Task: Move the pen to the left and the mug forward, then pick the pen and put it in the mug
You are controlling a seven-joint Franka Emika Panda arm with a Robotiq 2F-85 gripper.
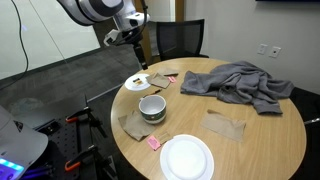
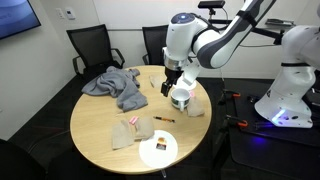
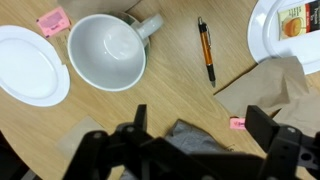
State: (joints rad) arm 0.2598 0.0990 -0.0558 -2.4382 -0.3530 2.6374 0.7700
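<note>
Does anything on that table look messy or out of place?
A grey cloth lies crumpled in a heap, and brown napkins lie scattered. The mug stands upright; nothing looks spilled.

Mug (image 1: 151, 108): upright on the round table (image 1: 270, 140)
Plate (image 1: 187, 157): nearer the camera than the mug, slightly to its picture-right
Saucer (image 1: 137, 83): behind the mug, apart from it
Cloth (image 1: 240, 82): grey, crumpled, behind the mug, well to its picture-right
Napkin (image 1: 131, 124): brown, just beside the mug, picture-left
Scrap (image 1: 153, 143): pink, between mug and plate
Gripper (image 1: 141, 60): in the air behind the mug, above the saucer
Chair (image 1: 180, 40): black, far behind the mug
</note>
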